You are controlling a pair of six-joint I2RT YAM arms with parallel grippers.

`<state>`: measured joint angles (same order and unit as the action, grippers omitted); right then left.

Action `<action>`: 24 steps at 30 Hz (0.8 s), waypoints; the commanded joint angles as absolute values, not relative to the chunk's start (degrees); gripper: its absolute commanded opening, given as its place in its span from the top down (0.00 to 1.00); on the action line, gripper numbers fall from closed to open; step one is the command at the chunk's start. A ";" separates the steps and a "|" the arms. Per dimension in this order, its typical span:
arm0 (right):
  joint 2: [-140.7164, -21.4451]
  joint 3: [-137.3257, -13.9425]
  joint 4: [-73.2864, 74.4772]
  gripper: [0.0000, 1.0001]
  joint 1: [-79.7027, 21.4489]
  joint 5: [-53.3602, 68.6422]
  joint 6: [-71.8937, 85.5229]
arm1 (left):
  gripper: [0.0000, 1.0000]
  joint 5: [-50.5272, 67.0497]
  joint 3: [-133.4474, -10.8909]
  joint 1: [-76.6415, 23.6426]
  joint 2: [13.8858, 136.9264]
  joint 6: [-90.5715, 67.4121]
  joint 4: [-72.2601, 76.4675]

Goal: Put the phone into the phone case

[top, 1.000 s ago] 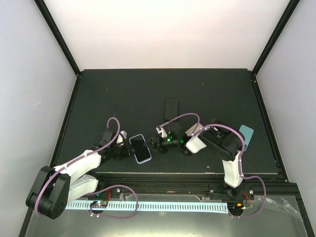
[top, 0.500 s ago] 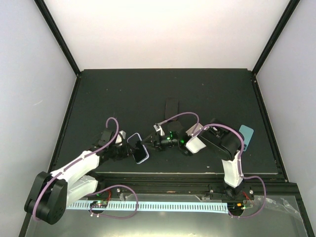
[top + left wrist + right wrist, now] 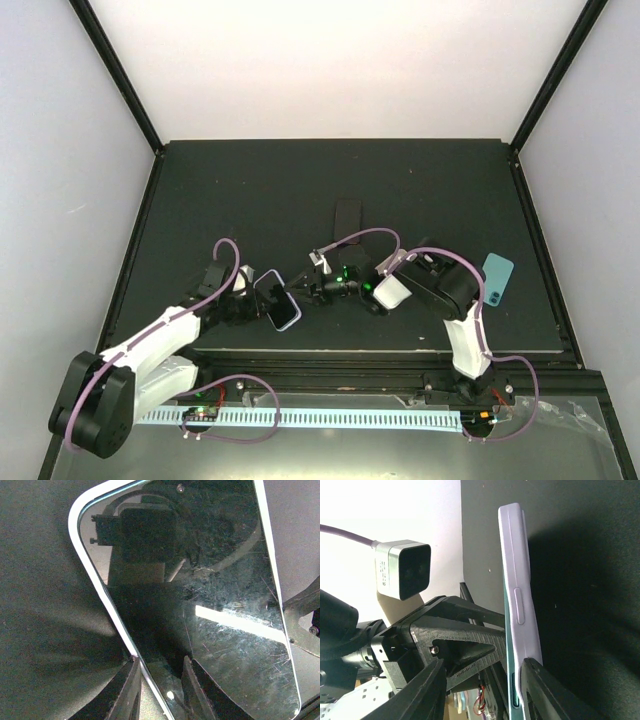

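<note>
The phone (image 3: pixel 280 305) sits in a lilac case near the table's front edge, tilted up on its side. My left gripper (image 3: pixel 258 303) is shut on its left edge. In the left wrist view one finger lies on the glass screen (image 3: pixel 210 580) and the other behind the pale rim, with the left gripper (image 3: pixel 160 690) astride that edge. My right gripper (image 3: pixel 303 293) is open at the phone's right side. In the right wrist view the lilac case edge (image 3: pixel 520 595) stands between the wide-open fingers of the right gripper (image 3: pixel 482 690), close against the right finger.
A teal phone case (image 3: pixel 497 277) lies flat at the right of the black mat. A flat black rectangular item (image 3: pixel 348 215) lies at mid-table behind the grippers. The left arm's black finger (image 3: pixel 465 635) and wrist camera (image 3: pixel 402 570) fill the left of the right wrist view.
The phone and my left gripper have shifted slightly left and the phone has tilted more on edge. My right gripper has followed it to the left.
</note>
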<state>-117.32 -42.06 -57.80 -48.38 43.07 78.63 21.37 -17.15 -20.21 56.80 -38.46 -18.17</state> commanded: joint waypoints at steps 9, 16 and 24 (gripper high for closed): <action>-119.17 -47.98 -49.40 0.57 -52.20 49.69 73.35 | 0.77 22.72 -16.02 -20.56 54.76 -38.80 -16.87; -116.34 -50.20 -34.51 0.66 -52.21 47.07 63.60 | 0.74 21.57 -16.52 -20.48 54.82 -38.41 -17.79; -117.03 -53.20 -30.06 0.68 -52.21 51.61 59.04 | 0.76 20.20 -16.60 -20.52 55.85 -37.94 -18.36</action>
<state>-116.29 -50.46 -36.86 -48.34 45.28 64.10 19.51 -16.73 -20.14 54.37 -38.54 -19.79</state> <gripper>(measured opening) 0.310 0.246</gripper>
